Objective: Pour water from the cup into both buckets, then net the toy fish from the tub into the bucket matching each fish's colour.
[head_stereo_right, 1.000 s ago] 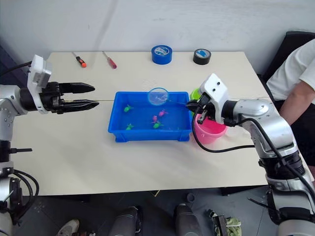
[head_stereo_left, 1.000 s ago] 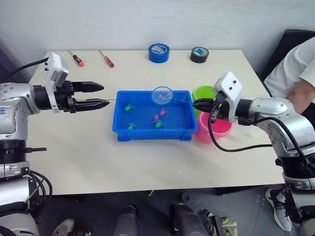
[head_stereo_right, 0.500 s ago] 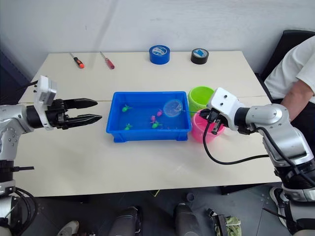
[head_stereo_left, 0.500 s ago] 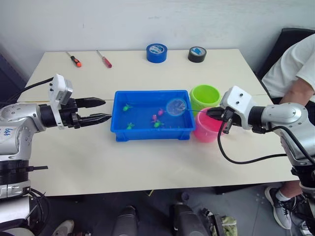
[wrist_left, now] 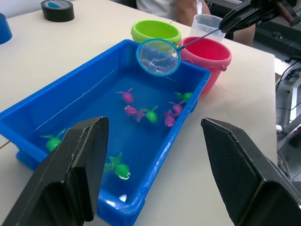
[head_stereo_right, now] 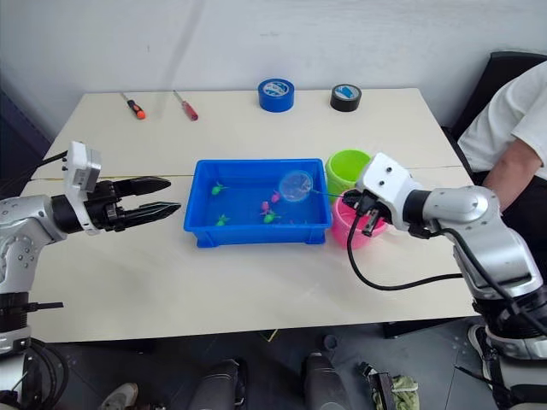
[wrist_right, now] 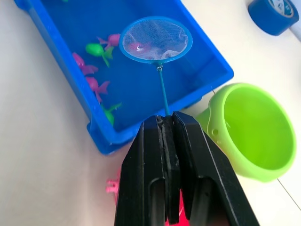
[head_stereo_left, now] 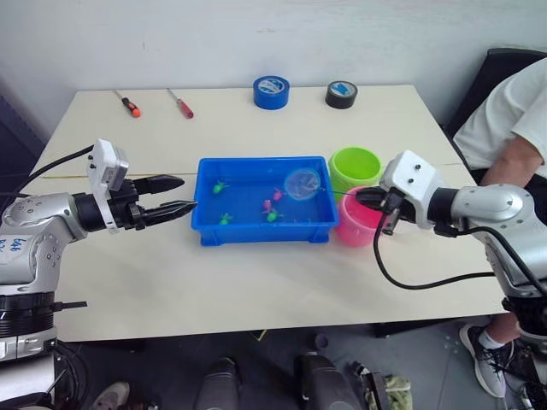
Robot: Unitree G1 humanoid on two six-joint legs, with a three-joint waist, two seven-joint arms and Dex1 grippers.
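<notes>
A: Where are the buckets (head_stereo_left: 356, 165)?
B: At three o'clock of the tub (head_stereo_left: 264, 232), touching each other. The fish (head_stereo_left: 274, 215) lie in the tub; the net (head_stereo_left: 302, 183) hangs over its three o'clock end.

Net (head_stereo_right: 297, 183) over blue tub (head_stereo_right: 256, 235)

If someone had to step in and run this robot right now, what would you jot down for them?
Right gripper: shut on the net's handle, hoop held over the tub, no fish in the mesh.
Left gripper: open, empty, beside the tub's other end.
Green bucket and pink bucket stand past the tub on the right gripper's side; the cup stands behind them.
Left: net all the fish in the tub.
</notes>
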